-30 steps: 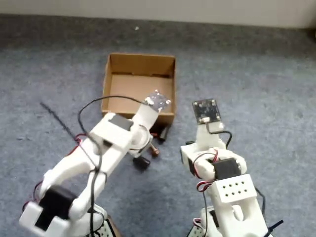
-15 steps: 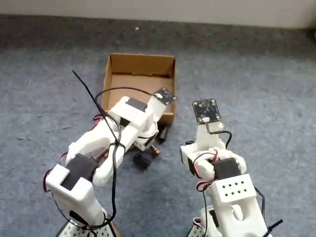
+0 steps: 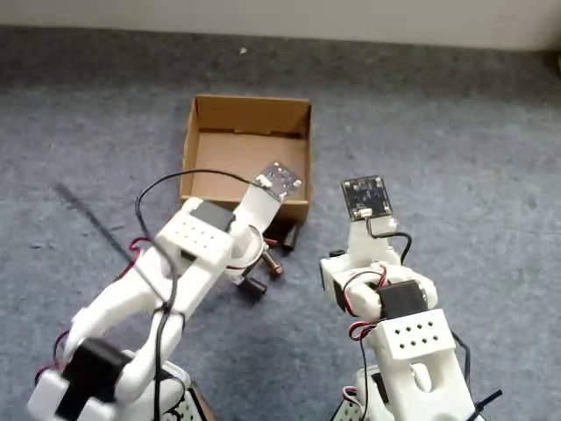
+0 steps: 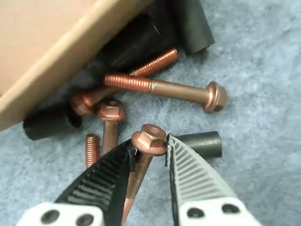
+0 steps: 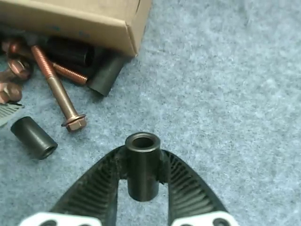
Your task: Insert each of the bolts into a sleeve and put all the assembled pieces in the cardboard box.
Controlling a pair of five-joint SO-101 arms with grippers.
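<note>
The left arm (image 3: 175,272) and right arm (image 3: 412,346) are built of white plastic with black servos (image 3: 399,301) set in. Red and black cables (image 3: 355,303) are looped alongside. Ribbed jaws are fitted.

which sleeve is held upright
The sleeve in the right gripper, bore facing up; the other sleeves lie on their sides near the cardboard box.

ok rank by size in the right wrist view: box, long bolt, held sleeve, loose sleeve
1. cardboard box
2. long bolt
3. held sleeve and loose sleeve, unranked: held one looks bigger but is nearer the camera
</note>
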